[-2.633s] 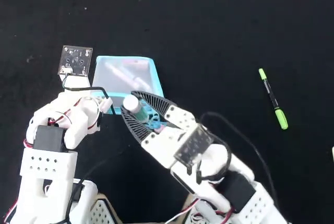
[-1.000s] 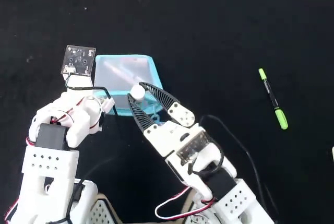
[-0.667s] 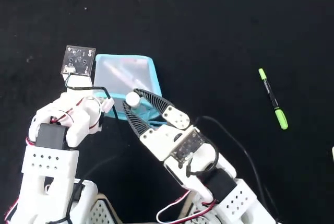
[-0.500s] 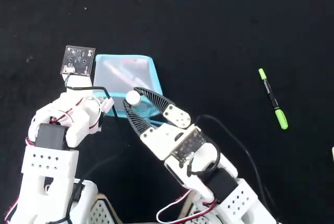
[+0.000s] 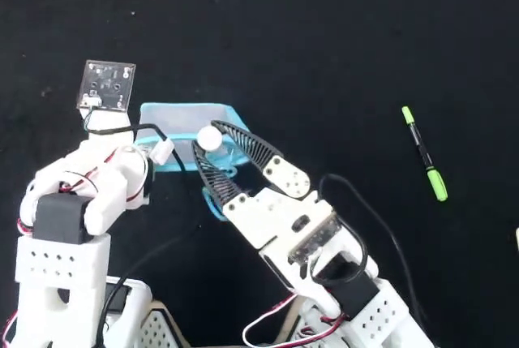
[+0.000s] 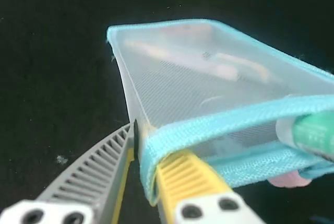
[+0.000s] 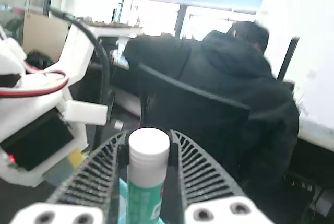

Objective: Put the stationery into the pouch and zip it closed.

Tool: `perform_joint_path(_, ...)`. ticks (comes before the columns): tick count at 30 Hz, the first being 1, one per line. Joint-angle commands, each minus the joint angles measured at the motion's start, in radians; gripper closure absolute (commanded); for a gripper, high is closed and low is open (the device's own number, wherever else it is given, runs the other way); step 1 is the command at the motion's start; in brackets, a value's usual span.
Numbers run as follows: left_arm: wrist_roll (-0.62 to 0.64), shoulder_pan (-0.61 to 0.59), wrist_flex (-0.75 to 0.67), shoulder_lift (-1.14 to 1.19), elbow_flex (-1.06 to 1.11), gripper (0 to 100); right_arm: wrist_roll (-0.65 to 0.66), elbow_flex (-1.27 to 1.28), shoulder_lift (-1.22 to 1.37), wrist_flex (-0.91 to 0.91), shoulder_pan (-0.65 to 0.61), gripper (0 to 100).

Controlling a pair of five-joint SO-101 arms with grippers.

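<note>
The pale blue mesh pouch (image 5: 182, 125) lies at the table's left, in front of the left arm (image 5: 89, 178). My left gripper (image 6: 143, 143) is shut on the pouch's (image 6: 209, 93) teal rim at a near corner, holding the mouth up. Pale pens (image 6: 177, 57) lie inside. My right gripper (image 5: 212, 147) is shut on a green glue stick (image 5: 209, 139) with a white cap, standing upright at the pouch's mouth. In the left wrist view the glue stick's (image 6: 313, 132) green body sits against the teal rim. The right wrist view has the right gripper (image 7: 148, 138) clamped just below the glue stick's (image 7: 147, 182) cap.
A green highlighter pen (image 5: 423, 153) lies alone on the black table (image 5: 324, 56) at the right, well away from both arms. Something pink (image 6: 287, 179) shows below the pouch's rim. The left arm's camera board (image 5: 105, 87) stands just left of the pouch.
The left arm has risen a little, lifting the pouch's rim with it. The right gripper, still holding the glue stick, has moved slightly farther over the pouch's mouth.
</note>
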Motion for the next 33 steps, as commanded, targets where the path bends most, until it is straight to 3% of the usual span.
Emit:
perform_joint_path(1, 0.002, 0.005, 0.038, -0.003, -0.101, 97, 0.005, -0.065, 0.021, -0.043, 0.0, 98.7)
perform_joint_path(11, 0.002, 0.005, 0.043, -0.003, -0.096, 97, 0.152, -0.042, 0.176, -0.051, -0.005, 98.7)
perform_joint_path(22, 0.002, -0.001, 0.038, -0.003, -0.07, 97, 0.15, 0.019, 0.188, -0.043, -0.032, 98.7)
perform_joint_path(33, 0.002, 0.005, 0.037, -0.003, -0.068, 97, 0.155, 0.151, 0.035, 0.043, -0.13, 98.7)
